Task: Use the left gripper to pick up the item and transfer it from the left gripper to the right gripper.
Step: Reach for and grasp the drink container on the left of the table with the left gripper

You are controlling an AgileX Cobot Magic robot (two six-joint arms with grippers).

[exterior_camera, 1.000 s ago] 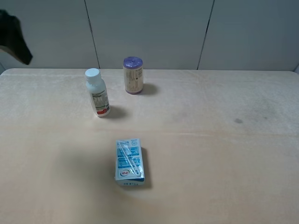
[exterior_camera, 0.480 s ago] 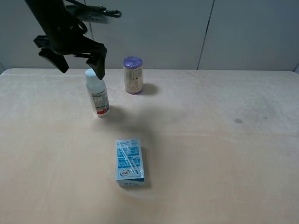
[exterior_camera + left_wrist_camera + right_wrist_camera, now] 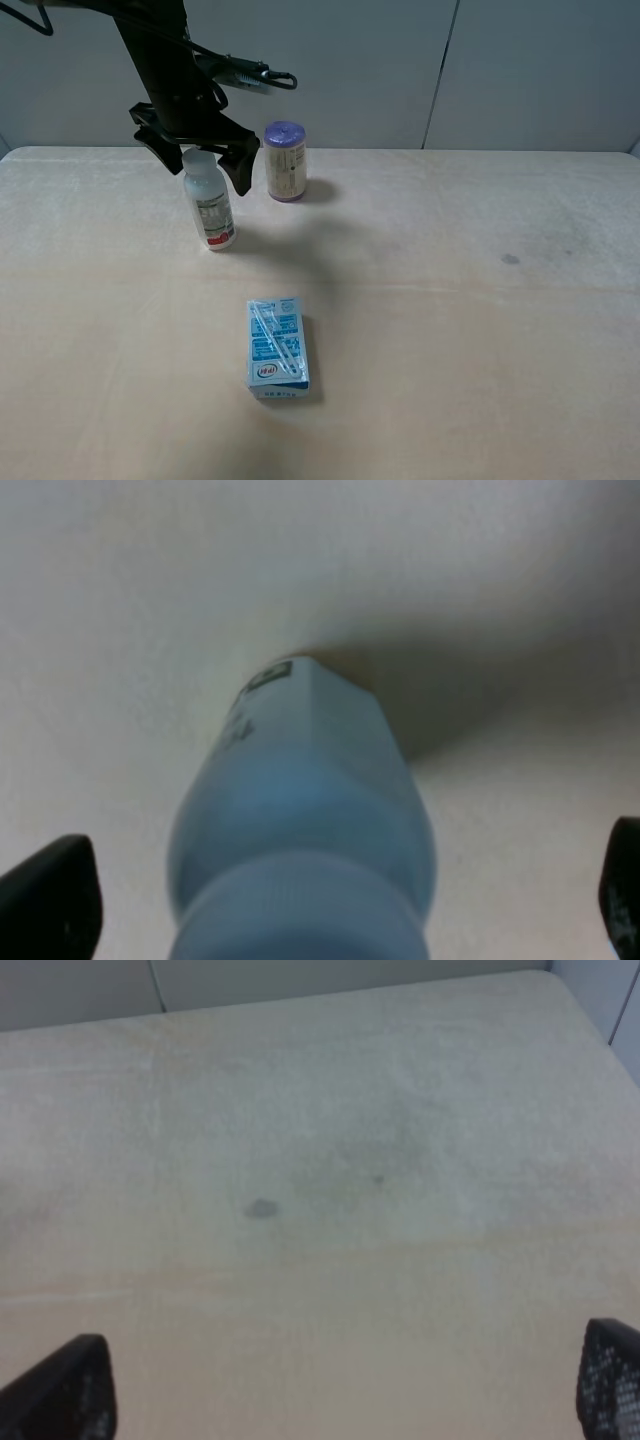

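Item (image 3: 210, 208): opaque white plastic bottle, screw cap, upright on the matte beige table (image 3: 450, 300) just left of the purple-lidded jar (image 3: 285, 161); contents not visible. Left gripper (image 3: 206, 172) spread wide, straddling the cap, not touching. Flat glossy carton (image 3: 276, 347) lies nearer. Right gripper (image 3: 335, 1390) appears only in its wrist view, fingers apart.

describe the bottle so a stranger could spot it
On the table's back left, under the open left gripper, stands a small bottle. Unlike the purple-lidded jar beside it and the blue carton, it is white-capped with a red patch.
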